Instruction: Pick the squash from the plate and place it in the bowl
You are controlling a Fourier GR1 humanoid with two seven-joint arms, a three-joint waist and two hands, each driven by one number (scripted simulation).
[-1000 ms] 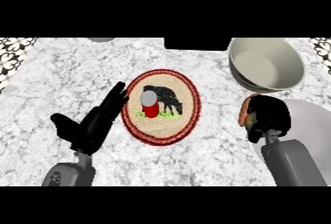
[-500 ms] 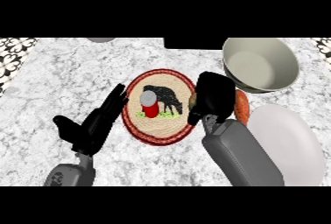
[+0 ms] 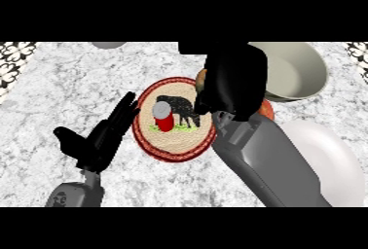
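While our left hand [image 3: 104, 136] rests open, our right hand [image 3: 233, 78], beside the bowl [image 3: 310, 65], seems curled round the squash [image 3: 202, 79].

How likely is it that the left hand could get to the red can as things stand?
Probably yes. The left hand lies open just left of the red-rimmed mat, and the red can stands on its left half with nothing between them. The right forearm crosses only its right side.

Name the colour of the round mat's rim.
The mat has a dark red rim around a tan woven centre; the head view shows it best.
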